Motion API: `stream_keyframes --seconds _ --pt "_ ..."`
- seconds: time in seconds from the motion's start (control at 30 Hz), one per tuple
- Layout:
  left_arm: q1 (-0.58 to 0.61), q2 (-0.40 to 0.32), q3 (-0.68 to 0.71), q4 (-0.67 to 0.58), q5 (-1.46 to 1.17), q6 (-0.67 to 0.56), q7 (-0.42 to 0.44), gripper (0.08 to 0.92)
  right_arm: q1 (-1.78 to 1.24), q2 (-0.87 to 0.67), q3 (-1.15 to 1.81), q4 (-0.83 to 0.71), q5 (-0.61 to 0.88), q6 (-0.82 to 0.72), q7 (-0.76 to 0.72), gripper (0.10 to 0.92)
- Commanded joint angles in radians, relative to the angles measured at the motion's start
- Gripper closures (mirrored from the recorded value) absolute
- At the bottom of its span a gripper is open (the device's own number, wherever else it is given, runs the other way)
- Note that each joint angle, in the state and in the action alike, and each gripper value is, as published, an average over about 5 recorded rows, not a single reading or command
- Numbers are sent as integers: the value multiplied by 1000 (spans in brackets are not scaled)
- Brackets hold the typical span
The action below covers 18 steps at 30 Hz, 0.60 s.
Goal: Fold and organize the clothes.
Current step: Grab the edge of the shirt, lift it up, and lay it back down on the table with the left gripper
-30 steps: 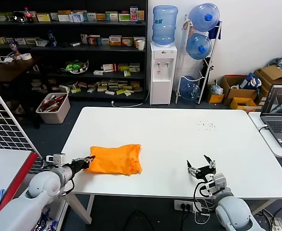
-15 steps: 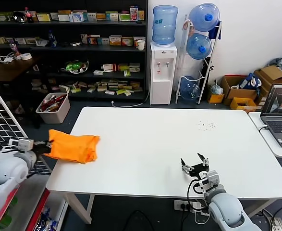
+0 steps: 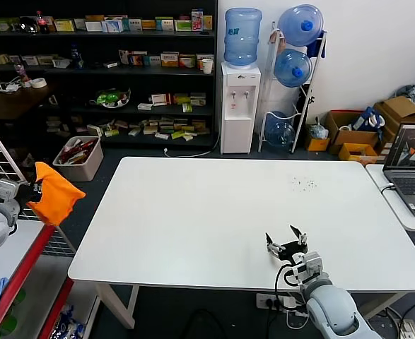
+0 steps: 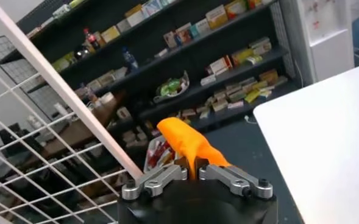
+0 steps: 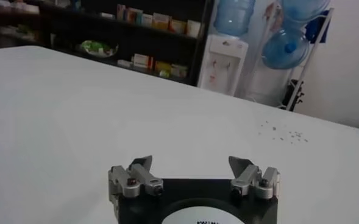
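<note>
While it hangs bunched off the white table (image 3: 193, 212), out past the table's nine o'clock edge, the orange T-shirt (image 3: 54, 192) is pinched at one end by the left gripper (image 3: 32, 191), whose jaws are clamped together on the fabric. Judging by that hold, the folded shirt is being carried sideways to be put away. A wire grid panel (image 3: 9, 169) and a red-edged shelf (image 3: 23, 268) crowd that side. At the table's five o'clock the right gripper (image 3: 286, 243) rests idle, fingers spread wide, with bare tabletop ahead of it.
</note>
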<state>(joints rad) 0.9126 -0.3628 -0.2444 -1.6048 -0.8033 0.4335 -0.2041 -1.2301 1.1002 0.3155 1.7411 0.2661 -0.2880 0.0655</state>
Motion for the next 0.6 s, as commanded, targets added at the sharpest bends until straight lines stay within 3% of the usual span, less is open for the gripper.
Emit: stream_keyframes --seconds 0.03,0.23,0.47,0.6 --pt "39 -121 39 -95 -6 18 -65 847 -20 5 5 5 -10 2 -1 203" --pt "69 -276 85 -92 26 11 -121 847 -36 6 15 14 -17 -1 0 203" --pt "93 -311 122 -293 -80 42 -222 847 -49 6 31 1 -25 5 -2 203" --pt "84 -347 165 -343 -141 61 -260 847 -42 7 29 -2 -30 1 0 203"
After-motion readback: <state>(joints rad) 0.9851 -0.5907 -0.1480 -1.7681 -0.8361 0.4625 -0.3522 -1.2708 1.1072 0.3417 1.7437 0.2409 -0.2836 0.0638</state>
